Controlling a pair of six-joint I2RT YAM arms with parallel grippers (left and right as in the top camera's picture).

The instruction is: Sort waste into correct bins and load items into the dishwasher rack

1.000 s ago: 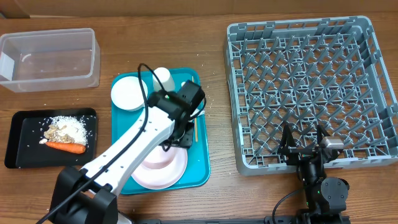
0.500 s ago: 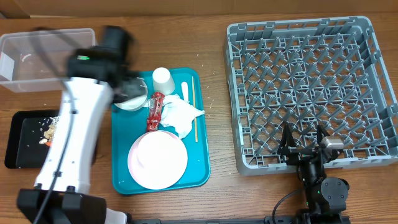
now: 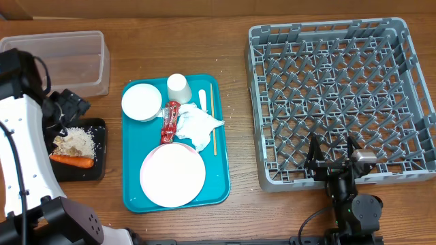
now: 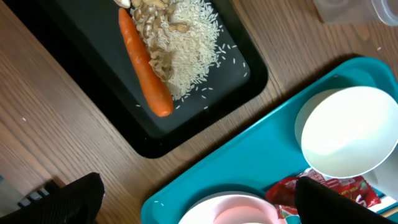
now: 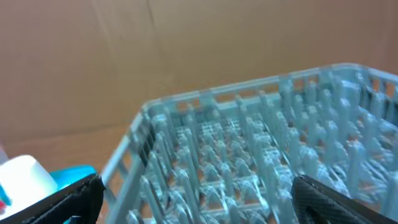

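My left gripper [image 3: 68, 109] hangs open and empty over the black tray bin [image 3: 101, 146], which holds the carrot [image 4: 144, 65] and rice [image 4: 186, 43]. Behind it stands the clear tub bin [image 3: 58, 61]. The teal tray [image 3: 221, 184] carries a white bowl [image 3: 142, 102], a cup [image 3: 178, 87], a red wrapper [image 3: 169, 121], a crumpled napkin [image 3: 201, 126], a wooden stick [image 3: 212, 122], a fork [image 3: 203, 97] and a pink-white plate [image 3: 172, 175]. My right gripper [image 3: 334, 160] stands open at the near edge of the grey dishwasher rack [image 3: 340, 88], holding nothing.
In the left wrist view the teal tray's corner [image 4: 249, 155], the bowl [image 4: 348, 140] and the plate's rim [image 4: 242, 208] lie to the side of my open fingers [image 4: 68, 196]. The right wrist view looks across the rack's pegs [image 5: 249, 155]. Bare wood separates tray and rack.
My left arm swung off the teal tray, past the clear tub, and now hangs over the black tray. The napkin and wrapper are uncovered. The right arm stayed still.
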